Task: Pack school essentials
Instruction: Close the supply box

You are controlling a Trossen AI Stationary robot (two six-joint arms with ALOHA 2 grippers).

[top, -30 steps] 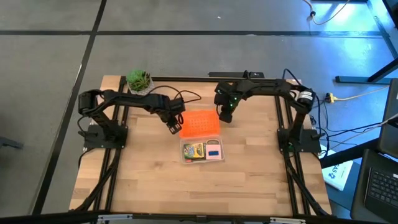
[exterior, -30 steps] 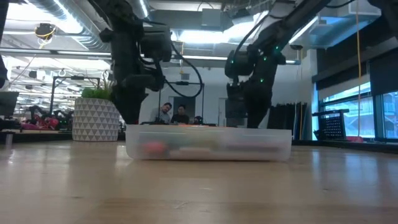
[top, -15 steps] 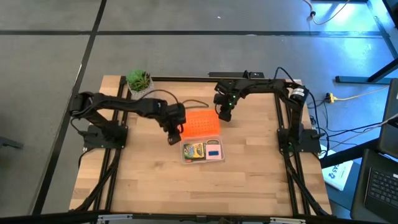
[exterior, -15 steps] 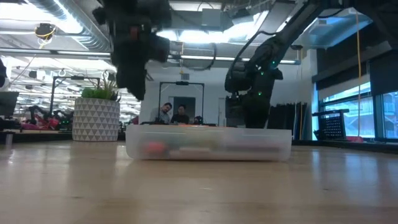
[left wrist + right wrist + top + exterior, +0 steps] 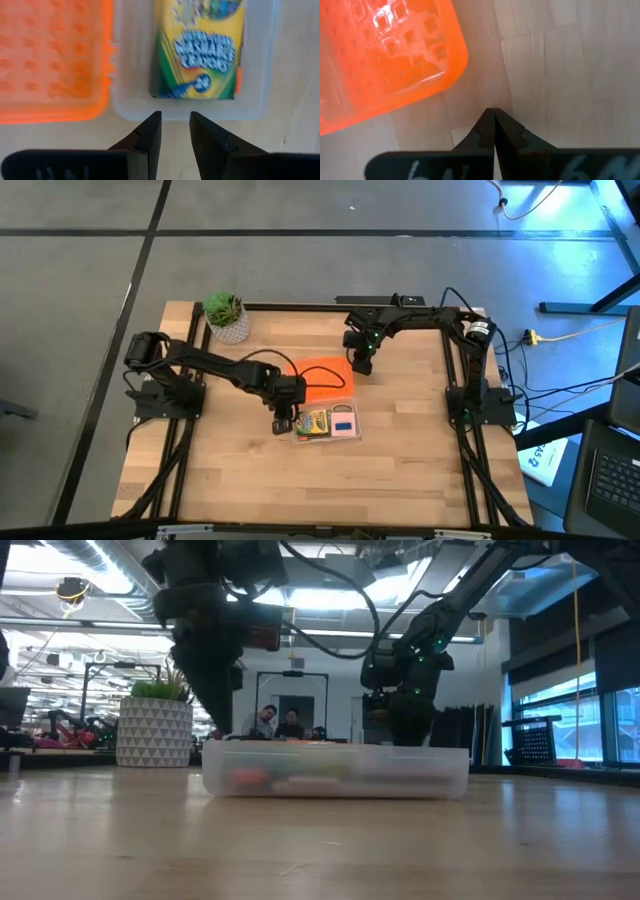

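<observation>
A: While the orange lid [image 5: 322, 378] lies open behind the clear box [image 5: 327, 438], where does the left gripper [image 5: 174, 131] sit?
B: Just outside the box's end wall, fingers slightly apart, holding nothing. The crayon box [image 5: 209, 47] lies inside, beside the pink pad [image 5: 344, 423].
A: And the right gripper [image 5: 493, 131]?
B: Pressed shut and empty, over bare table beside the lid's far corner.
A: The best move?
B: Probably steadying the box squarely while swinging the lid over, so nothing tips out

arms: black, jointed | cables: black, looping | end effector fingers [image 5: 150, 132]: dark, wedge-shaped
</observation>
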